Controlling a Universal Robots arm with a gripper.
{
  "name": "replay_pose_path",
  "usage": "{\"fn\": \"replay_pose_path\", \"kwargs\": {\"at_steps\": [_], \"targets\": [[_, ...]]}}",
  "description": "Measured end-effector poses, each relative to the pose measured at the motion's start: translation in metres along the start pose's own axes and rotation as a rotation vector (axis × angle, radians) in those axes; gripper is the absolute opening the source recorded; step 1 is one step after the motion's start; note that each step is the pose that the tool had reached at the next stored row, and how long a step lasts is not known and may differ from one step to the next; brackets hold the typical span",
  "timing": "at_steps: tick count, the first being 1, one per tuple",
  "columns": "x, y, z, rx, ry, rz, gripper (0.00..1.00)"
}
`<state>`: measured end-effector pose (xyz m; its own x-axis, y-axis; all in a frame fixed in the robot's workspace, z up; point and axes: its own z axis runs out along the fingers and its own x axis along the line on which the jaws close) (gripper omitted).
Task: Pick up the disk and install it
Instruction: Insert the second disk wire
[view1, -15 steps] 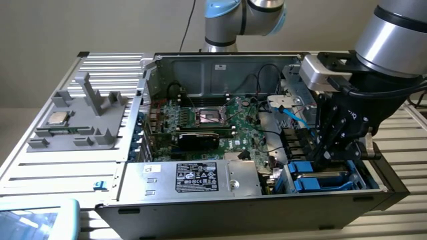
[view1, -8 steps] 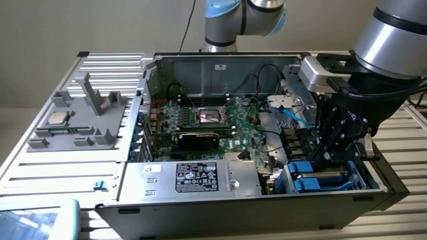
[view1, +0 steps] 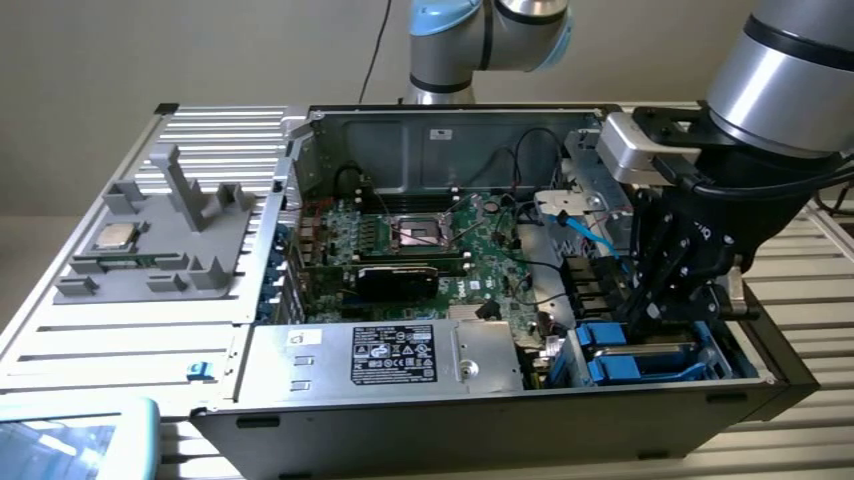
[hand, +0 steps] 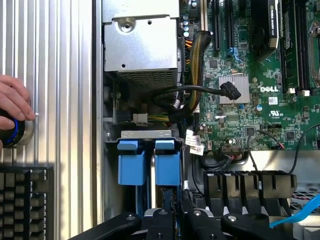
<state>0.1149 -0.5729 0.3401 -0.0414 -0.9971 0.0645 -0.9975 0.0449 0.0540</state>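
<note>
The gripper (view1: 663, 318) is reaching down into the computer case (view1: 534, 405), at about four o'clock from the motherboard (view1: 441, 250). The disk (hand: 166, 172) is sitting upright in the blue-framed bay directly beneath the gripper. I cannot tell whether the fingers are gripping it.

Soft, even light; glare whitens the ribbed table (view1: 120, 330), the case (view1: 441, 135) interior sits dimmer, perhaps slightly blurred

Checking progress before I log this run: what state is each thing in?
Computer case: side open, motherboard exposed.
Disk: upright in the drive bay, beside another blue frame.
Gripper: lowered over the drive bay.
CPU chip: lying on the grey holder, outside the case.
</note>
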Motion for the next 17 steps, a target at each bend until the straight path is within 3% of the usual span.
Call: {"fn": "replay_pose_path", "kwargs": {"at_steps": [17], "targets": [[0.0013,-0.0017,0.0038,0.001,-0.0012,0.0,0.16]]}}
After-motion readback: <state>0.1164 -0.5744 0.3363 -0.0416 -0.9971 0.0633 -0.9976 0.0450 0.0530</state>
